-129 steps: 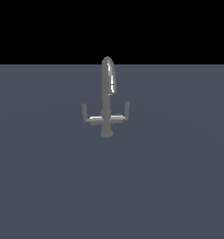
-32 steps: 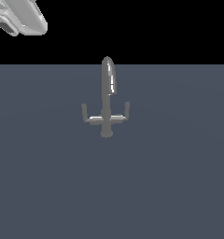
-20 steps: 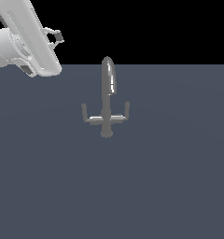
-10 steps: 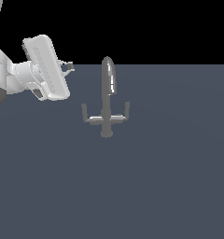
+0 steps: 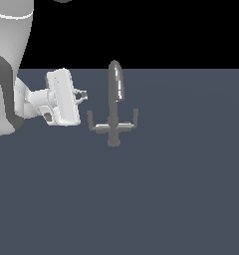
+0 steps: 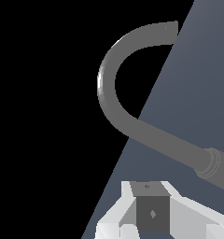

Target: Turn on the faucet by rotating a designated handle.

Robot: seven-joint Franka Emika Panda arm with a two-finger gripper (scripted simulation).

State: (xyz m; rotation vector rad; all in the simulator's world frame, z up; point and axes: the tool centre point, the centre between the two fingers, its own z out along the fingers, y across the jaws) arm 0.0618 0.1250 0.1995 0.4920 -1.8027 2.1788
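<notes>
Though near, handle point(image 5: 90, 119) outside jaws.

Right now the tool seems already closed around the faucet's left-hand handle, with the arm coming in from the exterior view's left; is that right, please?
Not quite: the tool is apart from the handle, gripping nothing, as the exterior view shows. The arm does come in from that view's left, beside the faucet.

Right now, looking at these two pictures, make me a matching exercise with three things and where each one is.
Things:
1. gripper
2. handle
3. spout

Places:
A. tallest part of the faucet, arching over its base
B. arm on the exterior view's left end of the crossbar
C. off to the exterior view's left of the faucet, touching nothing

Pairs: 1-C, 2-B, 3-A
</notes>
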